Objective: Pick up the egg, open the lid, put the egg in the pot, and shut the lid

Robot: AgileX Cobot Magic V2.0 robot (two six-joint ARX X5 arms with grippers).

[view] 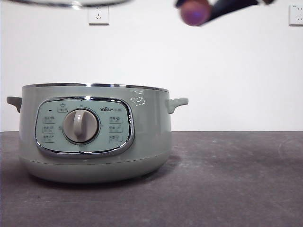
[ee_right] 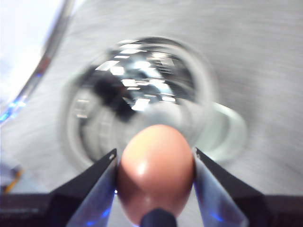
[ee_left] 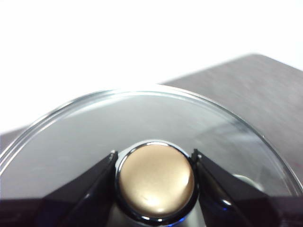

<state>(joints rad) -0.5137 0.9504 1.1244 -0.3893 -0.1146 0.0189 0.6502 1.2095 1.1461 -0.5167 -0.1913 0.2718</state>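
Note:
The pale green pot (view: 94, 135) stands uncovered on the left half of the table, its dial facing the front view. The glass lid (view: 71, 3) hangs high above it, only its chrome rim showing at the top edge. My left gripper (ee_left: 154, 156) is shut on the lid's round knob (ee_left: 155, 182), one jaw on each side. My right gripper (ee_right: 155, 153) is shut on the brown-orange egg (ee_right: 156, 172), held in the air above the pot's shiny open inside (ee_right: 142, 94). From the front, the egg (view: 195, 12) hangs up and right of the pot in the dark right gripper (view: 222, 7).
The dark grey table (view: 232, 179) stretches to the right of the pot. A white wall behind carries two sockets (view: 98, 14) (view: 296, 15). The lifted lid's rim (ee_right: 47, 61) shows beside the pot in the right wrist view.

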